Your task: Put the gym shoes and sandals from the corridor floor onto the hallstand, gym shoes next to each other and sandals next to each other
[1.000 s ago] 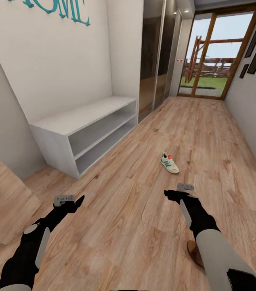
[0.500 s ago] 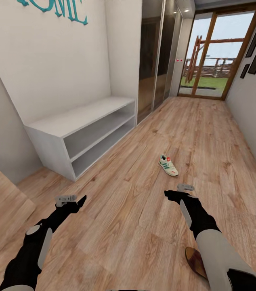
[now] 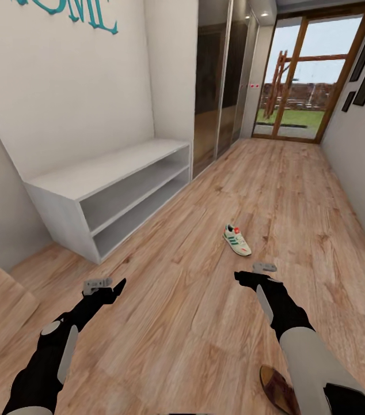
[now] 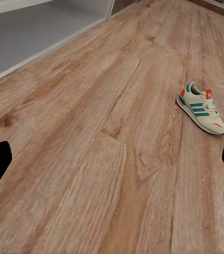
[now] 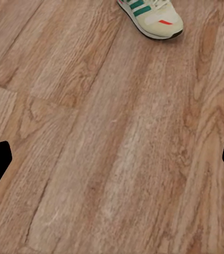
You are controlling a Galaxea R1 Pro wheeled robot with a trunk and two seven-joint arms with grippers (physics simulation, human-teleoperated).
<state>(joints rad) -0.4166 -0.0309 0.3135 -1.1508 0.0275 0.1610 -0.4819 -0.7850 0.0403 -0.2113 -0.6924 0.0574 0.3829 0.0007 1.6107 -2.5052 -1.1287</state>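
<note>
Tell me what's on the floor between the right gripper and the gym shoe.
Nothing: in the head view, bare wood planks run from the right gripper to the gym shoe. The right wrist view shows the same.

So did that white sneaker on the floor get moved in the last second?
No. The gym shoe lies on the same corridor floor planks; it and the white bench drifted across the picture together, so the camera moved, not the shoe.

Both black arms reach forward, low above the light brown wood-plank floor (image 3: 205, 323). The left gripper (image 3: 109, 286) and right gripper (image 3: 250, 275) hold their fingers spread wide, empty.
</note>
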